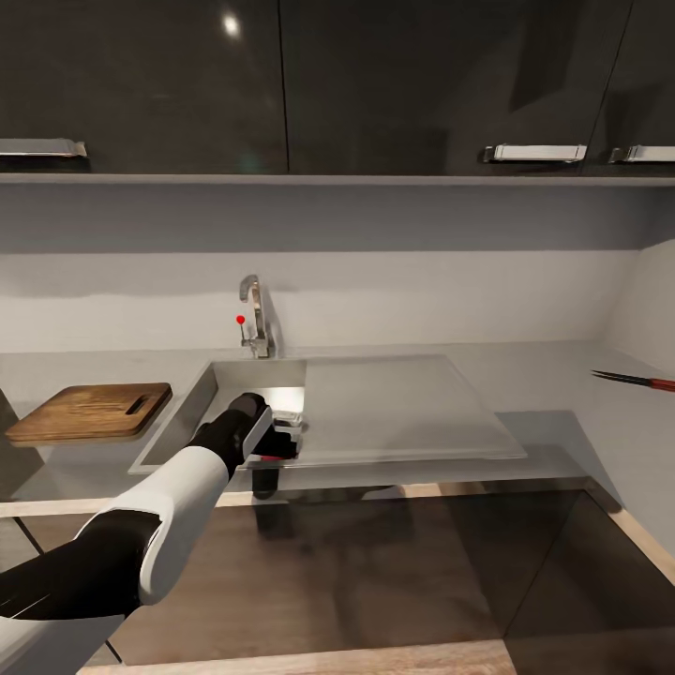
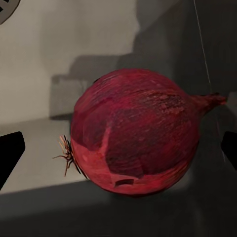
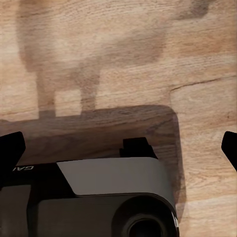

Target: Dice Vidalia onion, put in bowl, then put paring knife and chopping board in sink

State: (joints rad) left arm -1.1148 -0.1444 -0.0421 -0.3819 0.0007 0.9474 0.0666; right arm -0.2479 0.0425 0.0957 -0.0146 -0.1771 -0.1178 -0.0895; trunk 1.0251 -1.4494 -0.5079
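Vidalia onion (image 2: 133, 133), rounded, dark red, papery-skinned: lying between the spread jaws of the left gripper (image 2: 118, 153), clear of both black fingertips (image 2: 11, 157), nothing clamped

Skin: dry, finely ribbed, one flake peeled near the base; wiry root tuft at one end, shrivelled stem point at the other. Likely slippery and prone to rolling under a pinch, so squeeze across the widest girth.

Position of onion: on the smooth grey steel floor of the rectangular sink (image 1: 253, 375), with the edge of the round slotted drain (image 2: 4, 7) nearby. Head view: left gripper (image 1: 277, 441) lowered into the basin beside the flat matt drainboard (image 1: 394, 412), below the curved chrome tap (image 1: 253, 314) with its red dot.

Right gripper (image 3: 118, 148): jaws wide apart and empty, hanging over pale wood-grain floor (image 3: 118, 49) and a grey robot housing (image 3: 113, 187).

Further out: rectangular dark brown wooden chopping board (image 1: 89, 412), rounded corners, slotted grip, flat on the smooth grey countertop (image 1: 562, 394) to the left of the sink; slim paring knife (image 1: 637, 380), red handle, dark pointed blade, well apart at the right end.

Progress, as judged: first step only, at the pre-grasp stage. Outstanding: close on onion, lift out, set on board, fetch knife, dice, transfer to bowl, return knife and board to sink
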